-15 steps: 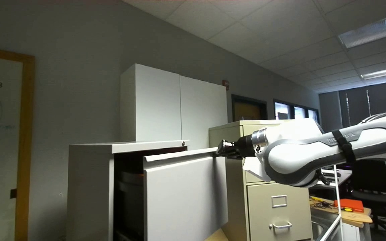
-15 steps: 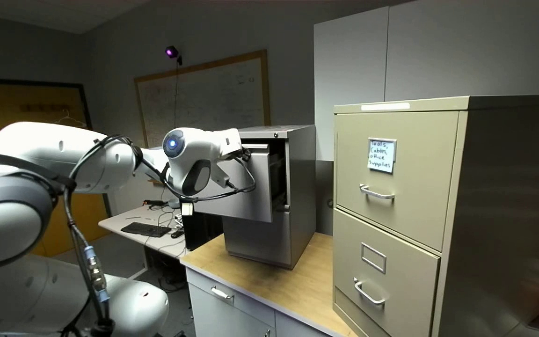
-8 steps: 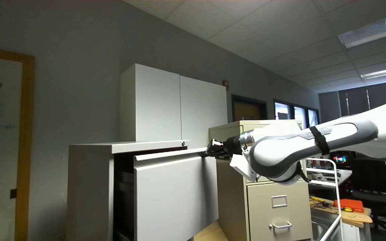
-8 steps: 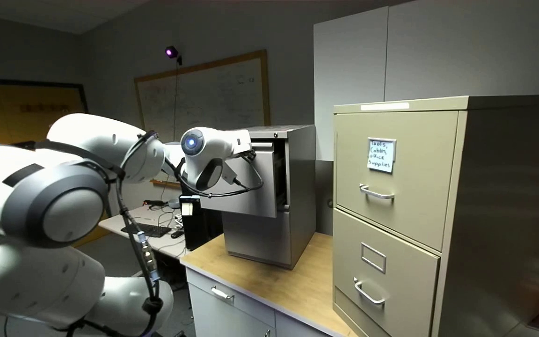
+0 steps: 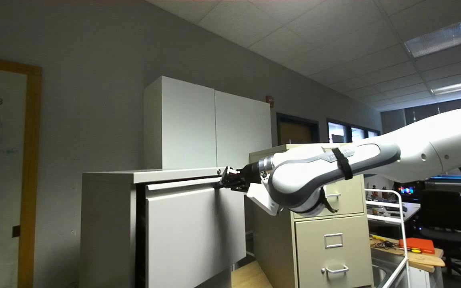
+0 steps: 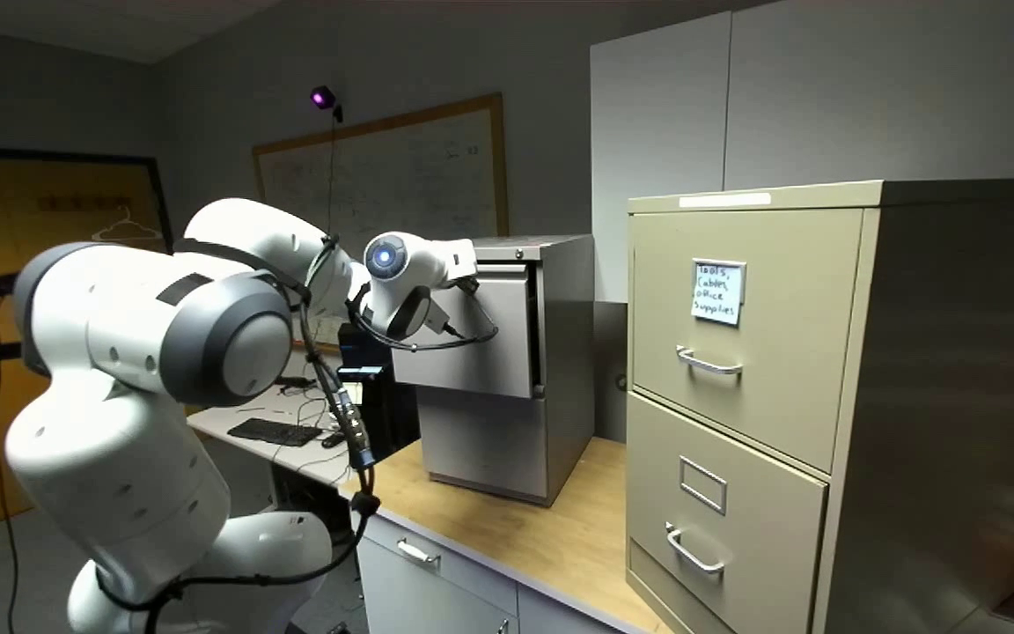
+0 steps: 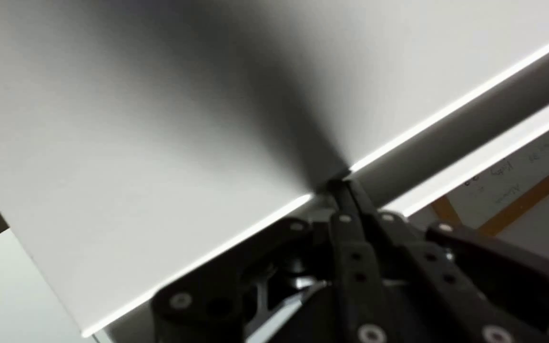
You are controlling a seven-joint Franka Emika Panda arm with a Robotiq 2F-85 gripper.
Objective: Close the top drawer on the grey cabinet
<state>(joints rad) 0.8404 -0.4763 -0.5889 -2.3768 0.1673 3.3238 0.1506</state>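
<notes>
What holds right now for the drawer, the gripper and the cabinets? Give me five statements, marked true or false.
1. The gripper is at the front of the top drawer, near its upper edge. True.
2. The top drawer is fully closed in the grey cabinet. False: it stands slightly open.
3. The gripper is spread wide. False: its fingers are together.
4. A handwritten label is on the beige cabinet. True.
5. The grey cabinet lies on its side. False: it stands upright on a wood-coloured countertop.

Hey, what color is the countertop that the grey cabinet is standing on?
The countertop is light yellowish brown, seen best in an exterior view.
</notes>
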